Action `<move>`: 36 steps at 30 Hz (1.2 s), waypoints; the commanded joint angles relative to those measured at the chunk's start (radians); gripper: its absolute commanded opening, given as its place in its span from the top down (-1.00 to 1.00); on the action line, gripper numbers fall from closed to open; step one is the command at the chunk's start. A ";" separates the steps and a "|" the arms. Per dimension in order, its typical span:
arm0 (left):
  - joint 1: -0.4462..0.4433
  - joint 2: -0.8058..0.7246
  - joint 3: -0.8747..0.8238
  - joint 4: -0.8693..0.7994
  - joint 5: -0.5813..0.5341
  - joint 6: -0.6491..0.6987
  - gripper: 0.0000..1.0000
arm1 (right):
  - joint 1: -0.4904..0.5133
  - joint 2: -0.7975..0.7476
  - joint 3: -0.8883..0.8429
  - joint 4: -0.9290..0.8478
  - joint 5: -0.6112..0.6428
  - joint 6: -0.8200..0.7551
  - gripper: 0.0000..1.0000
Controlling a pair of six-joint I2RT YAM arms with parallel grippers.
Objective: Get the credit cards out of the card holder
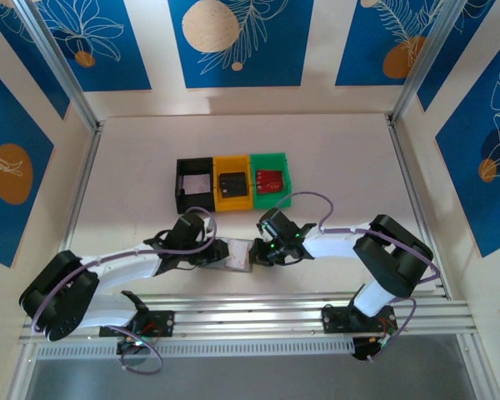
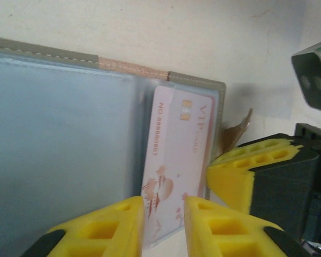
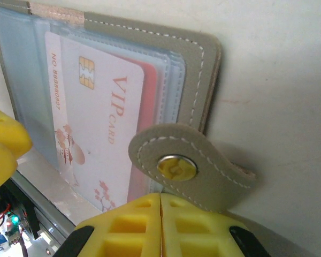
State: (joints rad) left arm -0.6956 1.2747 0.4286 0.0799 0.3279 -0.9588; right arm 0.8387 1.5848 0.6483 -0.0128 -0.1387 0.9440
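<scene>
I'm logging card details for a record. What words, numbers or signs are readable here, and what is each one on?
"VIP CARD": red letters on the white card in the card holder.
"NO 8888...": along the same card's long edge; the later digits are too blurred to be sure of.
Contents of the bins in the top view: too small to read.

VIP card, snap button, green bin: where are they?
VIP card (image 3: 91, 139): right wrist view, on its pale face.
snap button (image 3: 176, 167): right wrist view, on the metal stud's centre.
green bin (image 1: 270, 200): top external view, on its near wall.
</scene>
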 commanded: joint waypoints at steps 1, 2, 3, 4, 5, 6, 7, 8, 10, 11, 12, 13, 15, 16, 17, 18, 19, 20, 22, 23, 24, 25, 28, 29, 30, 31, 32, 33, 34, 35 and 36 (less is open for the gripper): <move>0.010 0.025 0.023 -0.035 -0.019 0.030 0.33 | 0.008 0.034 -0.008 -0.067 0.016 -0.011 0.83; 0.010 0.029 0.018 -0.029 -0.020 0.027 0.31 | 0.009 0.035 -0.008 -0.065 0.014 -0.010 0.83; 0.010 0.034 0.015 -0.021 -0.018 0.025 0.28 | 0.009 0.037 -0.008 -0.064 0.014 -0.011 0.83; 0.010 0.037 0.013 -0.016 -0.018 0.024 0.25 | 0.009 0.036 -0.007 -0.062 0.015 -0.009 0.83; 0.010 0.041 0.013 -0.011 -0.018 0.022 0.22 | 0.010 0.038 -0.009 -0.061 0.013 -0.010 0.83; 0.010 0.048 0.015 -0.007 -0.017 0.022 0.18 | 0.010 0.040 -0.008 -0.059 0.012 -0.009 0.83; 0.010 0.052 0.017 -0.001 -0.014 0.022 0.16 | 0.010 0.042 -0.006 -0.059 0.011 -0.008 0.83; 0.010 0.058 0.019 0.003 -0.012 0.024 0.14 | 0.011 0.042 -0.006 -0.058 0.010 -0.007 0.83; 0.010 0.068 0.026 0.012 -0.006 0.024 0.14 | 0.013 0.047 -0.006 -0.054 0.010 -0.006 0.83; 0.010 0.073 0.031 0.012 -0.003 0.026 0.14 | 0.013 0.048 -0.006 -0.053 0.010 -0.006 0.83; 0.010 0.076 0.033 0.012 -0.002 0.028 0.14 | 0.013 0.049 -0.007 -0.051 0.009 -0.005 0.83; 0.010 0.079 0.038 0.012 0.000 0.031 0.14 | 0.014 0.051 -0.009 -0.047 0.008 -0.004 0.83; 0.010 0.084 0.040 0.011 0.002 0.035 0.14 | 0.014 0.053 -0.009 -0.045 0.007 -0.002 0.83; 0.010 0.085 0.041 0.013 0.002 0.038 0.14 | 0.015 0.054 -0.011 -0.042 0.007 -0.003 0.83; 0.011 0.086 0.041 0.014 0.004 0.041 0.14 | 0.016 0.056 -0.012 -0.038 0.006 -0.001 0.83; 0.010 0.087 0.041 0.016 0.006 0.044 0.14 | 0.016 0.057 -0.013 -0.036 0.005 -0.002 0.83; 0.010 0.087 0.042 0.020 0.012 0.049 0.14 | 0.015 0.059 -0.013 -0.036 0.005 -0.003 0.83; 0.010 0.085 0.043 0.020 0.016 0.056 0.14 | 0.015 0.062 -0.012 -0.035 0.004 -0.003 0.83; 0.010 0.076 0.047 0.019 0.023 0.073 0.14 | 0.016 0.066 -0.012 -0.032 0.002 -0.004 0.83; 0.010 0.071 0.051 0.011 0.024 0.090 0.14 | 0.017 0.066 -0.012 -0.032 0.002 -0.007 0.83; 0.010 0.067 0.056 0.000 0.023 0.105 0.14 | 0.017 0.067 -0.012 -0.032 0.002 -0.006 0.83; 0.010 0.066 0.063 -0.013 0.027 0.122 0.14 | 0.017 0.066 -0.011 -0.030 0.001 -0.006 0.83; 0.010 0.066 0.089 -0.052 0.055 0.179 0.15 | 0.017 0.065 -0.012 -0.030 -0.001 -0.010 0.83; 0.010 0.058 0.100 -0.073 0.061 0.200 0.15 | 0.017 0.065 -0.012 -0.029 -0.001 -0.009 0.83; 0.010 0.047 0.113 -0.102 0.062 0.224 0.15 | 0.017 0.064 -0.013 -0.029 -0.004 -0.010 0.83; 0.010 0.030 0.127 -0.140 0.053 0.252 0.15 | 0.017 0.063 -0.015 -0.030 -0.002 -0.011 0.83; 0.010 0.013 0.137 -0.168 0.041 0.268 0.13 | 0.018 0.062 -0.016 -0.028 -0.003 -0.011 0.83; 0.010 0.001 0.137 -0.174 0.040 0.278 0.12 | 0.019 0.063 -0.018 -0.027 -0.004 -0.011 0.83; 0.010 -0.008 0.143 -0.185 0.042 0.294 0.12 | 0.019 0.064 -0.016 -0.026 -0.004 -0.013 0.83; 0.010 -0.009 0.150 -0.198 0.048 0.314 0.11 | 0.019 0.063 -0.015 -0.026 -0.004 -0.013 0.83; 0.010 -0.006 0.161 -0.217 0.048 0.330 0.11 | 0.019 0.064 -0.015 -0.026 -0.006 -0.013 0.83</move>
State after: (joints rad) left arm -0.6956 1.2839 0.5529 -0.0521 0.3592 -0.7193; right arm 0.8402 1.6032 0.6510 0.0154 -0.1577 0.9447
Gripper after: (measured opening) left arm 0.443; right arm 0.086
